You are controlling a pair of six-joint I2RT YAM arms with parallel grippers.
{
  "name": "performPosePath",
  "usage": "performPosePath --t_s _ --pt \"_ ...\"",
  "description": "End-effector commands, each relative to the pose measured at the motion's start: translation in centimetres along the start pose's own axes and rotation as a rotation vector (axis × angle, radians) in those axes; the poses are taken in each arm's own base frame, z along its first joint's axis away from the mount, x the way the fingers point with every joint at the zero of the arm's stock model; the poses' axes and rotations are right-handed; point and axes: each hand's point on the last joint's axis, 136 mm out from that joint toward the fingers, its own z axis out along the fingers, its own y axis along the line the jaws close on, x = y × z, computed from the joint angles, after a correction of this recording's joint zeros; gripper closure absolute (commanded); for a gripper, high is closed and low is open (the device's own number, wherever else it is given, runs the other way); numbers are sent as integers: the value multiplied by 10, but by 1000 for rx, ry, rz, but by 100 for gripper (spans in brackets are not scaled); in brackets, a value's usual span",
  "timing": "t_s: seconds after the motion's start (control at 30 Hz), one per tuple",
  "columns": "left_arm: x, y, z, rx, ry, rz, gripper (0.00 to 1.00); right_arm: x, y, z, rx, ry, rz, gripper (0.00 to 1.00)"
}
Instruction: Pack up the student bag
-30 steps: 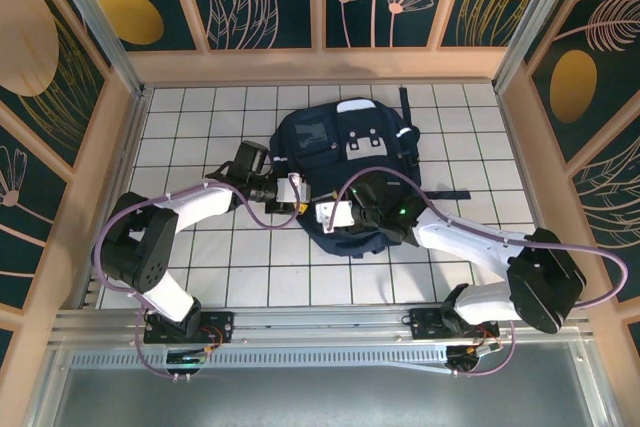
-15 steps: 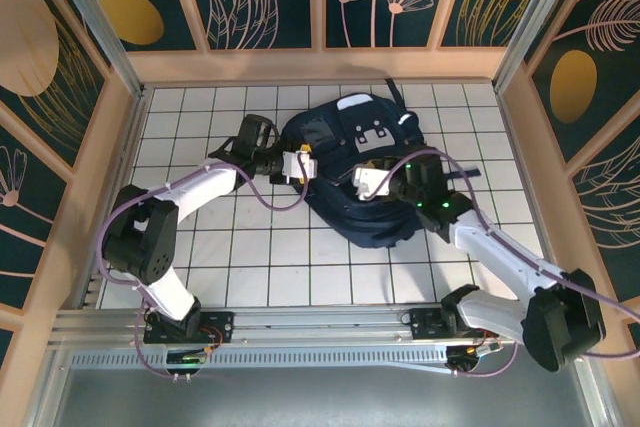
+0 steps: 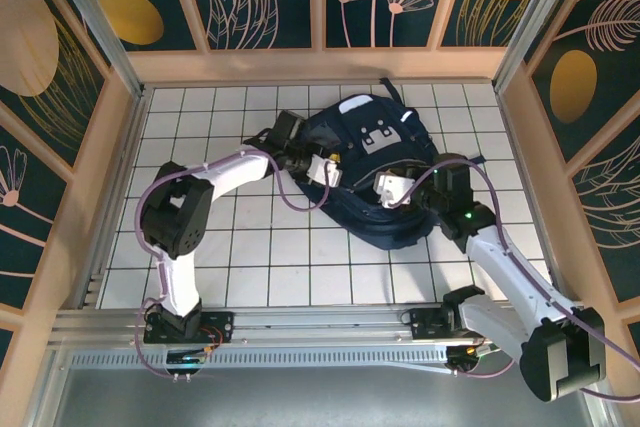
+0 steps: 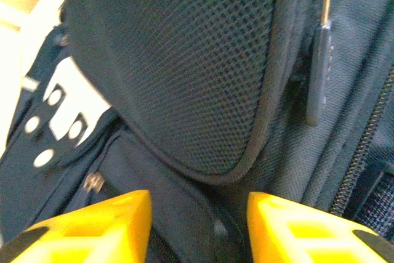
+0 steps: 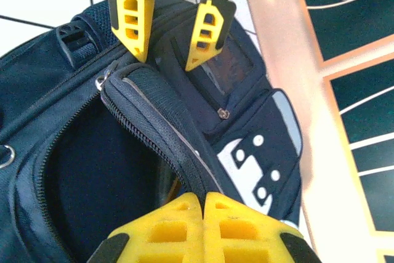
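Observation:
The student bag (image 3: 375,142), dark navy with pale buckle patches, lies at the back centre of the white tiled table. My right gripper (image 3: 388,189) is shut on the zipped rim of its main opening (image 5: 160,133), holding that edge up over the dark inside. In the right wrist view the closed yellow fingertips (image 5: 203,198) pinch the rim. My left gripper (image 3: 325,169) is open against the bag's left side. Its yellow fingers (image 4: 117,220) stand apart over the fabric below a mesh pocket (image 4: 184,60). It shows too in the right wrist view, the left gripper (image 5: 166,35) hanging open above the bag's top edge.
Wooden frame walls (image 3: 320,65) ring the tiled table (image 3: 270,247). A wooden post (image 5: 277,29) stands just beyond the bag. Free tiles lie in front of the bag and to its left. A black strap (image 3: 460,159) trails off to the bag's right.
The right gripper closed on the bag's rim and drew the bag right and toward the back, turning it. The left arm followed it to the right.

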Motion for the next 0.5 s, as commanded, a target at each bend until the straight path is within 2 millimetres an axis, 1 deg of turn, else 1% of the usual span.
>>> performPosePath --t_s 0.0,0.1,0.13,0.27,0.33,0.4,0.47 --pt "-8 -9 11 74 -67 28 59 -11 -9 -12 46 -44 14 100" --pt "-10 -11 18 81 -92 30 64 -11 -8 -15 41 -37 21 100" --pt "-12 -11 18 84 -112 35 66 -11 -9 -17 44 -36 21 100" --pt "-28 -16 18 91 -201 68 68 -8 -14 -21 69 -35 33 100" --pt "-32 -18 20 80 -216 82 65 -8 -15 -22 75 -37 42 100" --pt "-34 -21 23 77 -219 85 58 -7 -17 -22 80 -38 46 100" --pt "-32 -27 25 87 -215 78 54 -7 -19 -22 85 -38 48 100"
